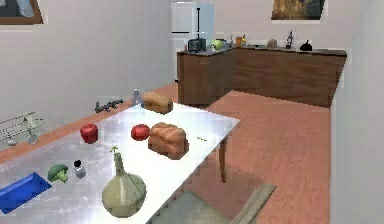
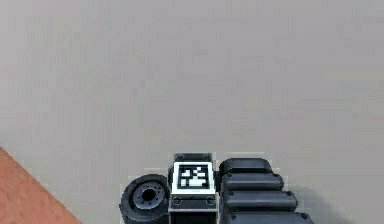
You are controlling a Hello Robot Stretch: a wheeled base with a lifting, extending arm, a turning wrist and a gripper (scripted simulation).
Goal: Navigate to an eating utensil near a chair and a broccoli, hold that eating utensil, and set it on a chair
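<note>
A white table stands at the forward view's left and middle. Near its front left corner lies a small green broccoli, with a small grey shaker beside it. A thin small mark lies near the table's right edge; I cannot tell what it is. In the arm side view the gripper's dark body and a white marker square sit at the bottom edge before a plain grey wall. Its far end cannot be made out, so I cannot tell whether it holds anything.
The table also carries two red apples, two bread loaves, a tan vase and a blue tray; a wire rack is past the table's left edge. A brown kitchen counter and a white fridge stand at the back. Reddish floor lies open at the right.
</note>
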